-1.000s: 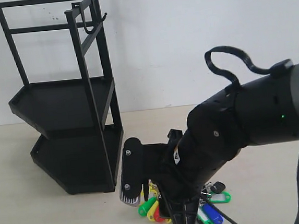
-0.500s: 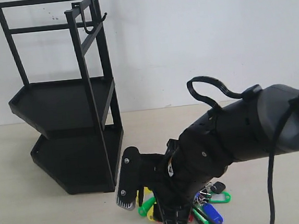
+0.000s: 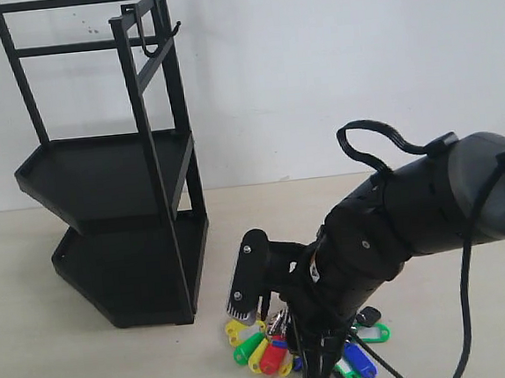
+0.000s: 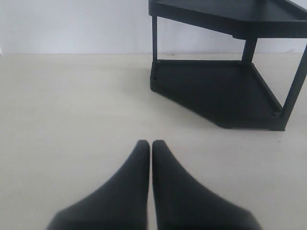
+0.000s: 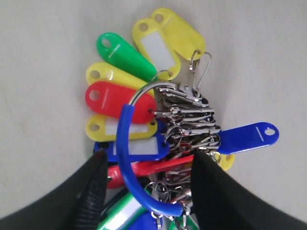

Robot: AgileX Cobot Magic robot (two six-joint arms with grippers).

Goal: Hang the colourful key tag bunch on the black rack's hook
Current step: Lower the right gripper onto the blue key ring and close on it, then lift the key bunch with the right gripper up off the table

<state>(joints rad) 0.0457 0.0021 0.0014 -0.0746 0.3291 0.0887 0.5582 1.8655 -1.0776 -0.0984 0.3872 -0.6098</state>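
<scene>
The key tag bunch (image 3: 269, 353) lies on the table in front of the black rack (image 3: 113, 210), fanned out in yellow, green, red and blue. In the right wrist view its blue loop strap (image 5: 125, 158) arcs up over the tags (image 5: 115, 98) and the metal rings. My right gripper (image 5: 149, 160) is open and straddles the bunch, one finger on each side of the strap; in the exterior view it (image 3: 281, 332) points down over the tags. The hook (image 3: 145, 46) hangs on the rack's upper bars, empty. My left gripper (image 4: 150, 143) is shut on nothing, well above the table.
The rack's lower tray (image 4: 216, 91) and posts stand ahead of the left gripper. A white wall backs the table. The right arm's cable (image 3: 381, 138) loops above its wrist.
My right arm has swung right and settled lower, bringing the open fingers around the key tag bunch. The tags now show more on the near left side.
</scene>
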